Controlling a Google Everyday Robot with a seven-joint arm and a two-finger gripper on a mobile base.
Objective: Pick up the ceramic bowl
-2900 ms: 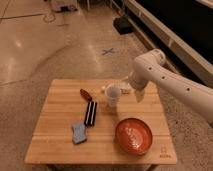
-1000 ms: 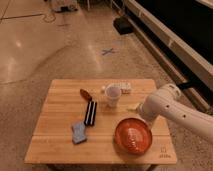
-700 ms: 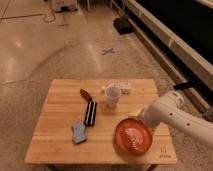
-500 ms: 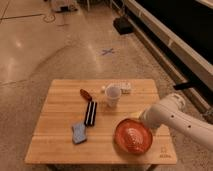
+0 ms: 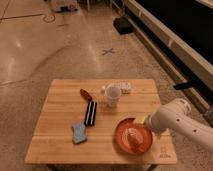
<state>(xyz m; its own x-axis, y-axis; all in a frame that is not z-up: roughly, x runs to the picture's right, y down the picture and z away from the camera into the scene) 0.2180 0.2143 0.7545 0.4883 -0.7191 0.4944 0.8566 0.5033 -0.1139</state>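
The ceramic bowl (image 5: 126, 141) is red-orange and sits on the wooden table (image 5: 60, 107) near its front right corner. My white arm comes in from the right, low over the table. My gripper (image 5: 135, 135) is at the end of the arm. It reaches over the bowl's right rim and is open above it. The bowl rests flat on the table.
A white cup (image 5: 112, 95) stands behind the bowl, with a small white packet (image 5: 125, 88) beside it. A red-brown object (image 5: 85, 94), a black bar (image 5: 91, 112) and a blue sponge (image 5: 79, 132) lie to the left. The table's front edge is close to the bowl.
My arm has swung from behind the cup down to the right side of the table, and the gripper has dropped to just above the bowl's right rim. The bowl and the other objects have not moved.
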